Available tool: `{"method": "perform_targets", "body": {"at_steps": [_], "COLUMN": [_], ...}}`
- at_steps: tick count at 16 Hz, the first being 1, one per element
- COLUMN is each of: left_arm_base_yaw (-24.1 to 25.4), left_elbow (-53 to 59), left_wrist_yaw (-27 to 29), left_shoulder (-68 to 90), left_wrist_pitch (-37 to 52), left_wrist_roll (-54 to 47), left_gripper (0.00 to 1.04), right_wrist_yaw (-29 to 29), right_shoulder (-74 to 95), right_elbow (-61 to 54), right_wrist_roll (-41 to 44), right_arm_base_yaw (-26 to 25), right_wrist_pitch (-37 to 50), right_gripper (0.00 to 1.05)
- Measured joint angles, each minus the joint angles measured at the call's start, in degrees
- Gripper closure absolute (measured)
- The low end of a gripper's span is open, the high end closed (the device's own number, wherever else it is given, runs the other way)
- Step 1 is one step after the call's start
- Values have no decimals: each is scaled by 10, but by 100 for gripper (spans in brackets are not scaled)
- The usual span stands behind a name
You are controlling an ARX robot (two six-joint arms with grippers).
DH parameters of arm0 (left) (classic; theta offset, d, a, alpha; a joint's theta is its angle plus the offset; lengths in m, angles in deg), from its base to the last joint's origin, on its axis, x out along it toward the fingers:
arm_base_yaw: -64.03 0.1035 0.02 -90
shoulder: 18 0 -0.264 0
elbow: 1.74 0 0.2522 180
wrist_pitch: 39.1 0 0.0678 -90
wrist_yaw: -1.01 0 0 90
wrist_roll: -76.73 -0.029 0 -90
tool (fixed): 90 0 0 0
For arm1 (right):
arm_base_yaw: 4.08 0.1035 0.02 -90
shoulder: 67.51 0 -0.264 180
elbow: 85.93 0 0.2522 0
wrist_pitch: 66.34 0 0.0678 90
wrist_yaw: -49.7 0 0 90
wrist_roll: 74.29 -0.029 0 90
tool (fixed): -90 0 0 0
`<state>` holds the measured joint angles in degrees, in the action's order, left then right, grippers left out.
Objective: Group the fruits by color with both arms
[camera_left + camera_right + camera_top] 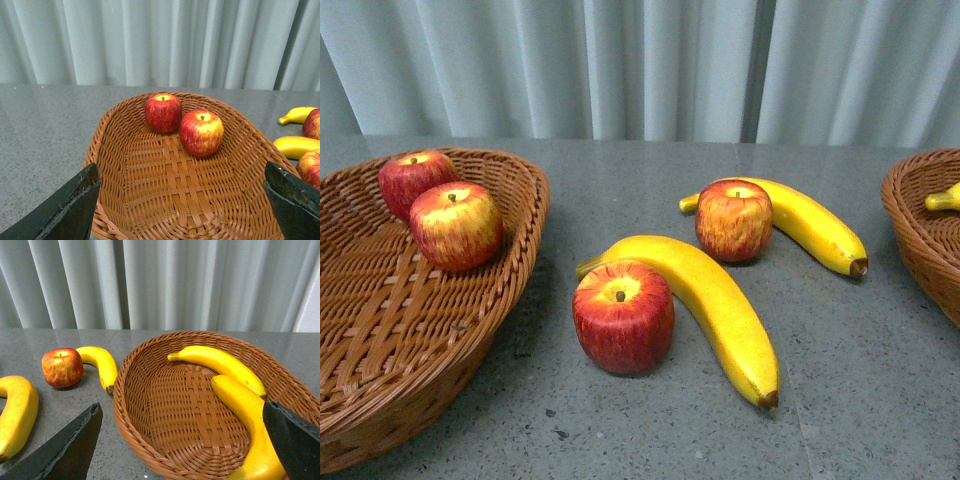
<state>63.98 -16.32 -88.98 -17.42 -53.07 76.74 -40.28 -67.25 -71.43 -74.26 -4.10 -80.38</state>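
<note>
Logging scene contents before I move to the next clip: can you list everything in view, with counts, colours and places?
table: 1, grey, speckled
curtain: 1, pale grey, behind the table
left basket: 1, brown wicker, left side
right basket: 1, brown wicker, right side
apples: 4, red with yellow; two in the left basket, two on the table
bananas: 4, yellow; two on the table, two in the right basket
left gripper: black, open, over the left basket
right gripper: black, open, over the right basket
</note>
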Motion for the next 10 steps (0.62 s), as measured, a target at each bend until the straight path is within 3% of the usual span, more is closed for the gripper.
{"method": "perform_targets", "body": {"at_steps": [3,4,5,6,8,9,10], "left_arm_base_yaw": [-6,-59,-57,-28,8,12,0], "left_elbow": [-3,-45,-73,-87,-149,-202,-239], "left_wrist_yaw": [16,138,209,214,142,85,55], "left_shoulder": [4,71,159,198,313,419,475], "left_wrist_pitch": [-19,-110,-83,-39,84,149,159], "left_wrist_roll": [4,31,37,37,16,-6,-15], "left_gripper": [7,7,7,7,7,7,7], "right_wrist_yaw": [0,0,-1,0,0,0,0], "right_shoulder": [0,0,0,0,0,0,0], "right_elbow": [0,0,0,0,0,0,0], "right_wrist_roll": [0,0,0,0,0,0,0], "right_arm_base_yaw": [0,0,0,0,0,0,0], "right_wrist_pitch": [0,0,1,0,0,0,0], "right_gripper": [7,7,7,7,7,7,7]}}
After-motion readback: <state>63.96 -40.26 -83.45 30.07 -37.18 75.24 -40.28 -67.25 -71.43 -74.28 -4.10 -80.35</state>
